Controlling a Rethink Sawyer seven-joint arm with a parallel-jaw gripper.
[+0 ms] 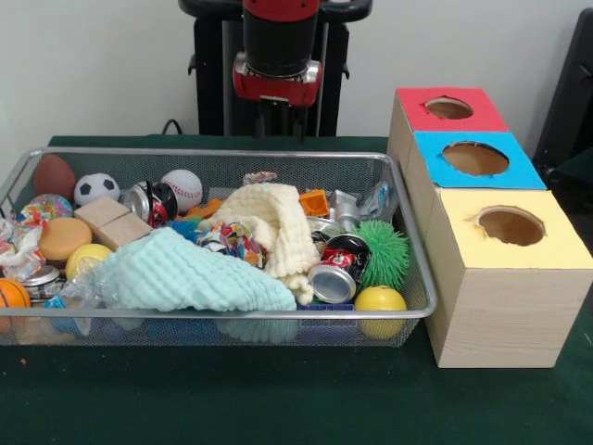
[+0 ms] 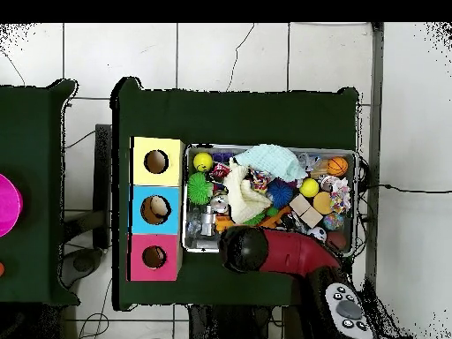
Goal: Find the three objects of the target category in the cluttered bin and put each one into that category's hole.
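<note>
The wire-mesh bin (image 1: pixel 232 151) sits on the green table, packed with clutter. In it lie a mint cloth (image 1: pixel 185 273), a cream cloth (image 1: pixel 273 218), a crushed red-and-black can (image 1: pixel 338 269), a green spiky ball (image 1: pixel 384 250), a yellow ball (image 1: pixel 381 299), a baseball (image 1: pixel 183 188), a soccer ball (image 1: pixel 95 188) and wooden blocks (image 1: pixel 113 222). My gripper (image 1: pixel 281 125) hangs open and empty above the bin's far rim. In the overhead view the bin (image 2: pixel 357 203) shows, and the arm (image 2: pixel 282 252) covers the gripper over the bin's lower edge.
Three wooden boxes with holes stand right of the bin: red top (image 1: pixel 417 116), blue top (image 1: pixel 523 171), yellow top (image 1: pixel 556 246). In the overhead view they lie left of the bin: yellow (image 2: pixel 141 161), blue (image 2: pixel 139 209), red (image 2: pixel 139 258).
</note>
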